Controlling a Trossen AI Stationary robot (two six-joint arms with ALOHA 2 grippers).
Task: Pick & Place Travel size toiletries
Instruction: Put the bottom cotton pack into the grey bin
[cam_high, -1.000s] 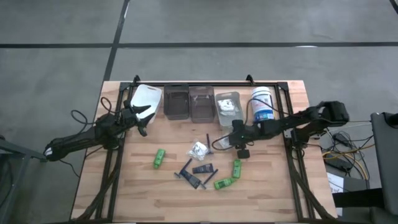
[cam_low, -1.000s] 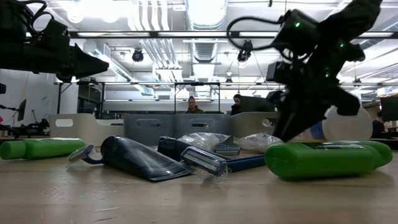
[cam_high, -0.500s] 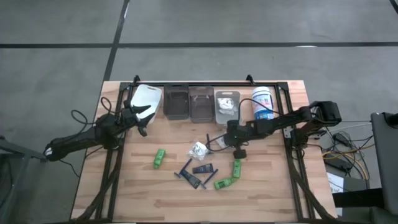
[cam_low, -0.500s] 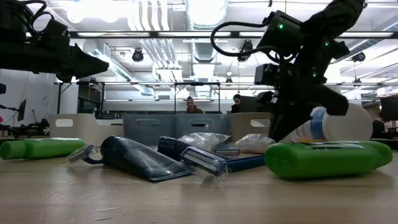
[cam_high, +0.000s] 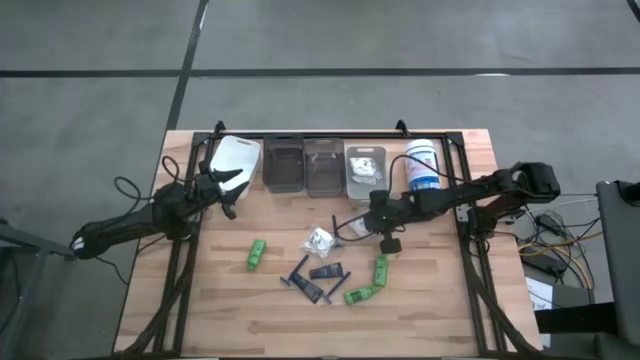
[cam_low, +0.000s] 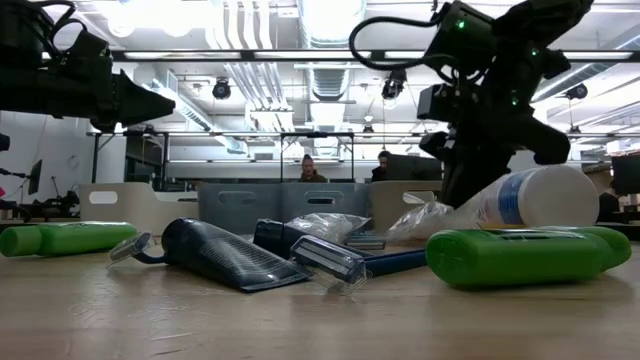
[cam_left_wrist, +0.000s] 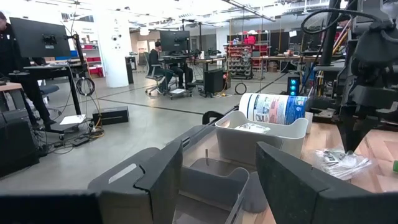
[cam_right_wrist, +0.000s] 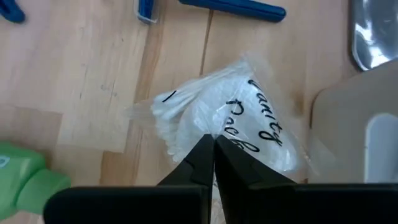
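My right gripper (cam_right_wrist: 209, 140) (cam_high: 373, 222) is shut on a clear packet with white contents (cam_right_wrist: 239, 124) (cam_low: 420, 218), mid-table in front of the bins. A second packet (cam_high: 318, 240) lies flat nearby. Three green bottles (cam_high: 256, 253) (cam_high: 381, 270) (cam_high: 360, 294), dark blue razors (cam_high: 300, 270) (cam_high: 335, 222) and a small dark tube (cam_high: 326, 271) lie on the wood. My left gripper (cam_left_wrist: 217, 186) (cam_high: 232, 185) hovers open by the white bin (cam_high: 237, 158), touching nothing. My right gripper pinches the clear packet at one edge of its printed face (cam_right_wrist: 205, 124) between its two shut fingertips (cam_right_wrist: 200, 152). The fingers come from above, pointing down. The held end is raised and the packet slopes down from it (cam_low: 405, 228); whether the low end rests on the table I cannot tell.
Along the far edge stand a white bin, a dark bin (cam_high: 283, 165), a greyish bin (cam_high: 323, 165) and a clear bin (cam_high: 365, 165) holding packets, then a white tub with a blue label (cam_high: 423, 167). People sit at desks in the room beyond.
My right gripper has risen slightly. The packet, which lay flat on the table, now has its held end raised off the wood. The left arm has kept still.
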